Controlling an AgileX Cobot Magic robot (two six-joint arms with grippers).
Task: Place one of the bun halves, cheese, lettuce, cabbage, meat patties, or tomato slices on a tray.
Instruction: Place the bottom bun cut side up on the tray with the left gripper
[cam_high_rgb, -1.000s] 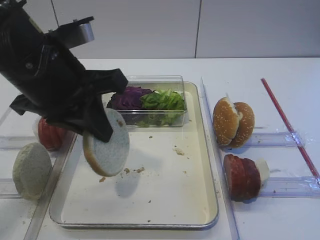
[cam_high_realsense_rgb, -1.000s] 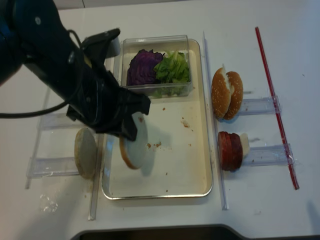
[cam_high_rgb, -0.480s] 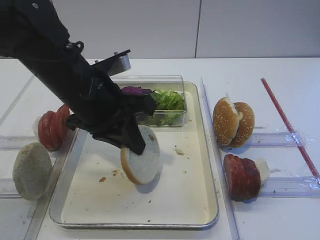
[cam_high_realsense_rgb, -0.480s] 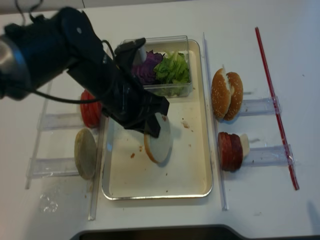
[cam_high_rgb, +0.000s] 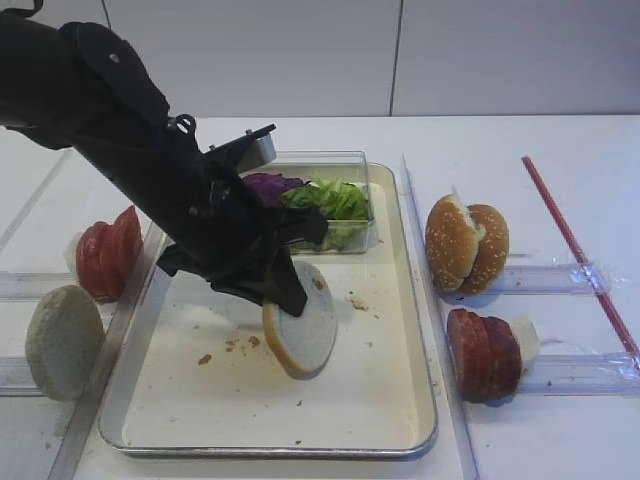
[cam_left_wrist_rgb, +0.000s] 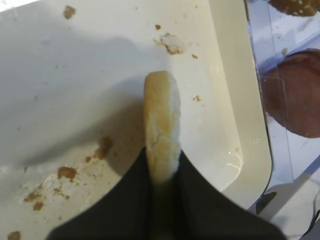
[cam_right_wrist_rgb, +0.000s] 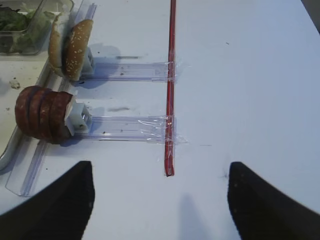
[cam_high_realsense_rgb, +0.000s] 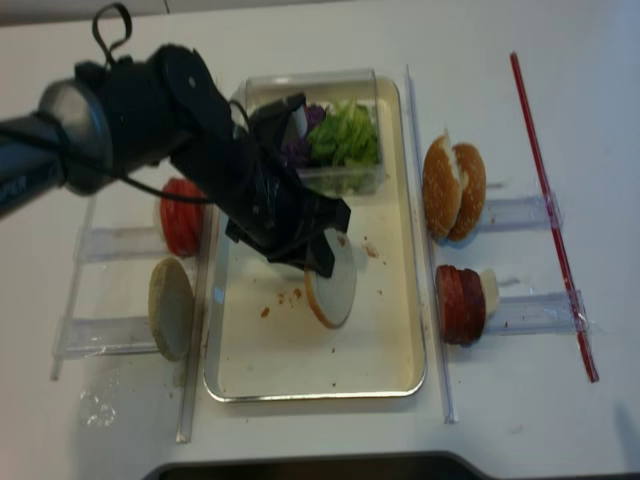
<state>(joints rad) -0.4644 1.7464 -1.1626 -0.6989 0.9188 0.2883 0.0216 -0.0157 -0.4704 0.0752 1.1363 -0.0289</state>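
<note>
My left gripper (cam_high_rgb: 285, 292) is shut on one of the bun halves (cam_high_rgb: 300, 338), which stands on edge over the middle of the cream tray (cam_high_rgb: 350, 405). Its lower edge is at the tray floor or just above; I cannot tell which. The left wrist view shows the bun's (cam_left_wrist_rgb: 161, 115) crust edge pinched between the jaws of that gripper (cam_left_wrist_rgb: 162, 165). Lettuce (cam_high_rgb: 332, 198) and cabbage (cam_high_rgb: 266, 185) lie in the clear box. Tomato slices (cam_high_rgb: 105, 255) stand left of the tray, meat patties (cam_high_rgb: 483, 352) right. No cheese shows. My right gripper (cam_right_wrist_rgb: 160, 200) is open over bare table.
The clear box (cam_high_rgb: 345, 236) sits at the tray's far end. Sesame bun halves (cam_high_rgb: 467, 245) stand in a rail on the right. A thicker pale bun half (cam_high_rgb: 62, 340) stands front left. A red strip (cam_high_rgb: 575, 250) runs along the right side.
My left gripper has carried the bun half rightward and down, from the tray's left part to its middle. The other food has not moved.
</note>
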